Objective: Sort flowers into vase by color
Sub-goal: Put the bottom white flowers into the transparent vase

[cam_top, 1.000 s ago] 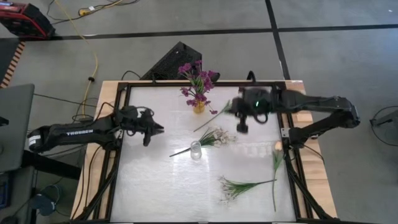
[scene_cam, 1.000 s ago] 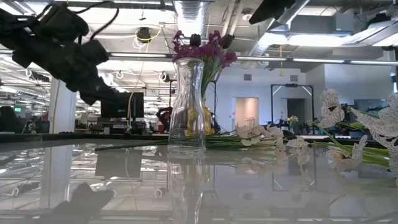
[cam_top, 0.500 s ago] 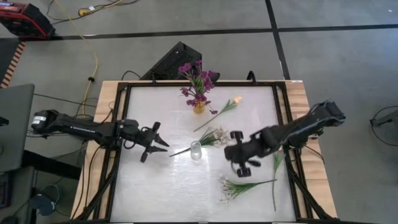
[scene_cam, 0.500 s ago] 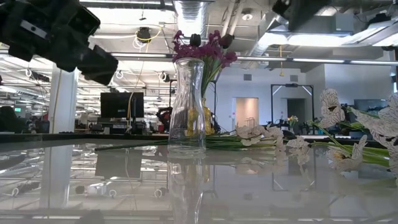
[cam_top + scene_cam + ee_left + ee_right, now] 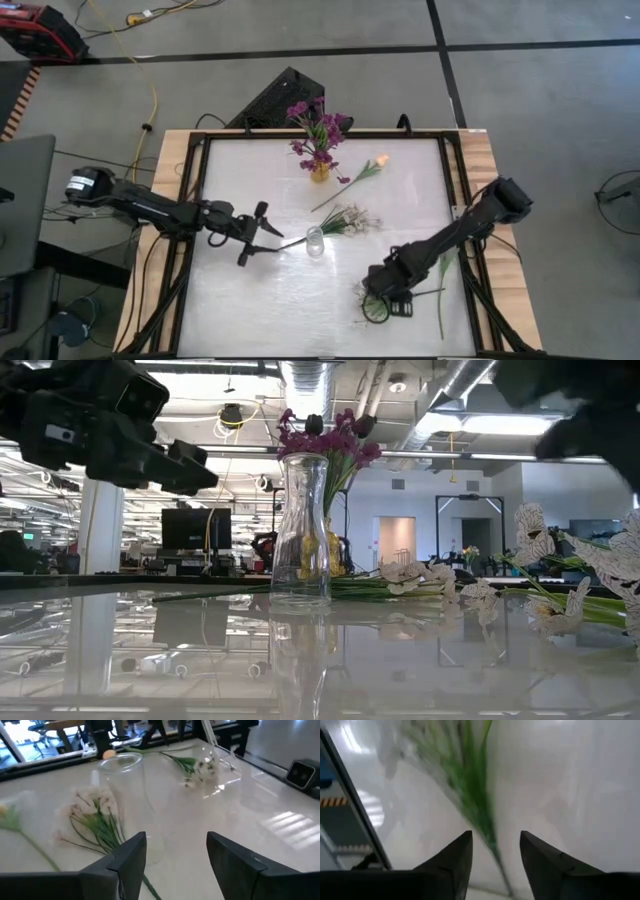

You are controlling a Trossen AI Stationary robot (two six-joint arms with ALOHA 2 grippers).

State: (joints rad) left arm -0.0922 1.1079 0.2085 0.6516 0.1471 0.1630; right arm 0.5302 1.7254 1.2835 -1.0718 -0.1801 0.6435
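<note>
On the glossy white desk, a clear glass vase beside white sprays, left end effector spread open, right end effector parted over a green-stemmed white spray.

Two slim, matte black, multi-jointed arms. Left arm: white round label near its base end. Right arm: unmarked. Grippers: paired dark, wedge-shaped fingers.

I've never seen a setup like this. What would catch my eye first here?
Probably the bunch of purple flowers standing in a small vase at the table's far edge, with an empty clear glass vase mid-table. Then the two dark arms: the left gripper open beside that vase, the right gripper open over a white spray near the front.
</note>
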